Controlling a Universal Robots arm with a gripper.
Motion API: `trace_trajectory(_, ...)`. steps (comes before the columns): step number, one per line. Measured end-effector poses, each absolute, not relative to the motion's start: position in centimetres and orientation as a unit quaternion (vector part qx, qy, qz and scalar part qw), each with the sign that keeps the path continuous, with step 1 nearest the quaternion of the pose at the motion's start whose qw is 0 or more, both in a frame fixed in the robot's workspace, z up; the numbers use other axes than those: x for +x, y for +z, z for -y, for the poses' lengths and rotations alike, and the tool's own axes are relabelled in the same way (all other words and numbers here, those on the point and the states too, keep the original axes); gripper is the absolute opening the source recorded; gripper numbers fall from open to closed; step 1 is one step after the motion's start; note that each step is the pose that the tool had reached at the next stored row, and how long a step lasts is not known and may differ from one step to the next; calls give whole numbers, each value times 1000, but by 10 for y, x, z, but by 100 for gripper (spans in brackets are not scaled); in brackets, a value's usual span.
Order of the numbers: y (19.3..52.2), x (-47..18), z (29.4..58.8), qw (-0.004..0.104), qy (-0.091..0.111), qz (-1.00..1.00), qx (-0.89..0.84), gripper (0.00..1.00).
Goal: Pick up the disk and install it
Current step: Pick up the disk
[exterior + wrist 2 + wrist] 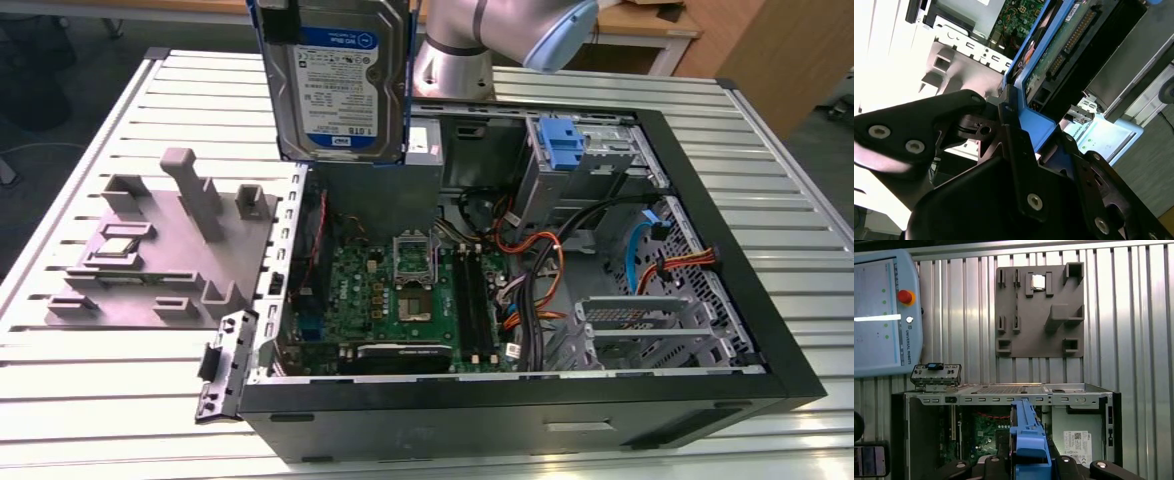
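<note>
Claw (1029, 462) pinched on disk (334, 85), gripping its blue frame. Disk hung upright, upper centre of exterior view, above open computer case (787, 370). Pick done, install pending. Judged: needed squaring up with drive cage (607, 150), lower right.

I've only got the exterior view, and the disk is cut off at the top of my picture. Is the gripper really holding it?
Observer: Yes. In the second wrist view the gripper is closed on the blue-framed edge of the disk.
Operator: Which side faces that camera?
Observer: Its green circuit-board side, with the connector row.
Operator: Anything on the table outside my picture?
Observer: In the first wrist view a control tablet with a red button lies on the table beside the grey plate.
</note>
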State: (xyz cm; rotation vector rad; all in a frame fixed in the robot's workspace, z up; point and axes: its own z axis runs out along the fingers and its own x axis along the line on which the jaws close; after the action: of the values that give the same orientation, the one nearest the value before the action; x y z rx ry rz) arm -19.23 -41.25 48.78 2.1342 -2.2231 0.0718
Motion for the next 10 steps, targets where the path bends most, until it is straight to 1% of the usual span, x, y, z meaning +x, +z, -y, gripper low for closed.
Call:
trace_trajectory(1,488,-192,413,27,21,721,692,37)
trace_trajectory(3,488,-192,415,18,12,721,692,37)
trace_trajectory(5,487,-192,419,16,9,721,692,37)
trace_trajectory(10,487,-192,430,16,9,721,692,37)
